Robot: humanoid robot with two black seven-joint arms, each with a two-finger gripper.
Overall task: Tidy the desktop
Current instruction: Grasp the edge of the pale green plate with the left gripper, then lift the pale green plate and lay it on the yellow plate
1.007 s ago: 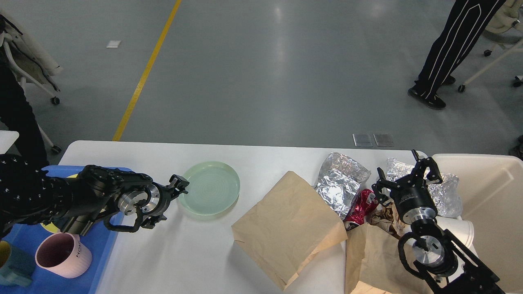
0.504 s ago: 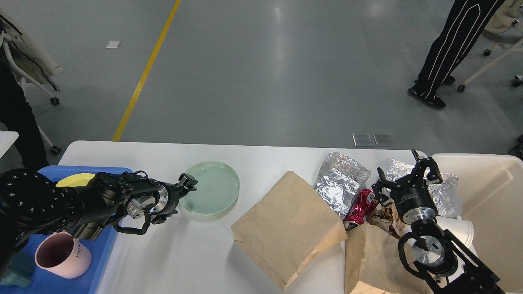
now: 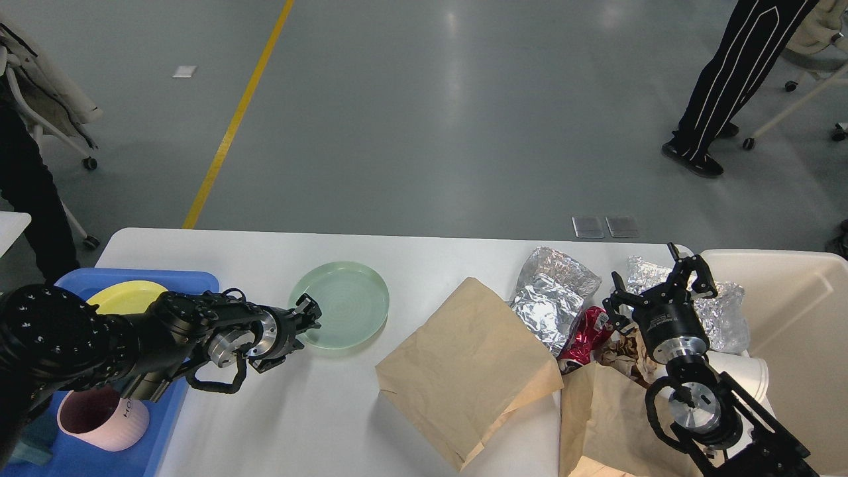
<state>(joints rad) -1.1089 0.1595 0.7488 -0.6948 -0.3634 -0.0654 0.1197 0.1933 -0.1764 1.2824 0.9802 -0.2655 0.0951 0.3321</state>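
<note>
The white desktop [image 3: 424, 255] carries a pale green plate [image 3: 348, 298] at centre left, a flat brown paper bag [image 3: 464, 364], crumpled foil [image 3: 553, 291], a crushed red can [image 3: 586, 338] and more brown paper [image 3: 603, 417]. My left gripper [image 3: 310, 317] lies low over the desktop, its tips at the plate's near-left rim; the fingers are too dark to tell apart. My right gripper [image 3: 652, 281] hovers over the litter at the right, fingers spread, holding nothing.
A blue tray [image 3: 169, 397] at the left edge holds a yellow plate [image 3: 126, 295] and a pink mug [image 3: 99, 414]. A cream bin [image 3: 795, 318] stands at the right, with more foil [image 3: 725, 311] and a white cup [image 3: 745, 374] beside it. A person stands on the floor beyond.
My left arm has swung right and toward me, bringing its gripper from beside the plate's left edge to its near-left rim and uncovering the yellow plate. The right arm has not moved.
</note>
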